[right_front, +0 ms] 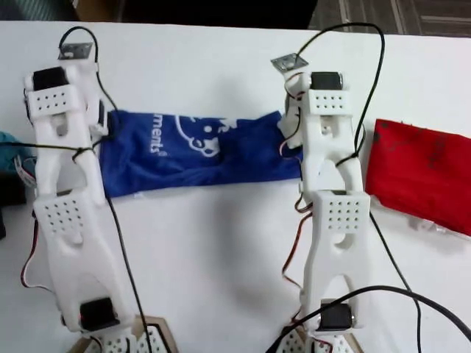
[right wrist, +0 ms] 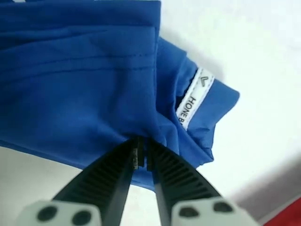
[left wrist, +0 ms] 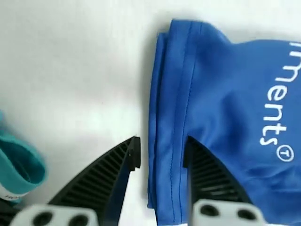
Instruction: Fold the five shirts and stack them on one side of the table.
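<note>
The high view looks down on the tabletop from well above the blue shirt. Each wrist view faces down, close over one end of that shirt, which all three views share.

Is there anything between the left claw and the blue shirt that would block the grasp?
Nothing visible does. The left claw is open, its jaws on either side of the folded edge of the blue shirt. The right claw is shut on the collar end.
</note>
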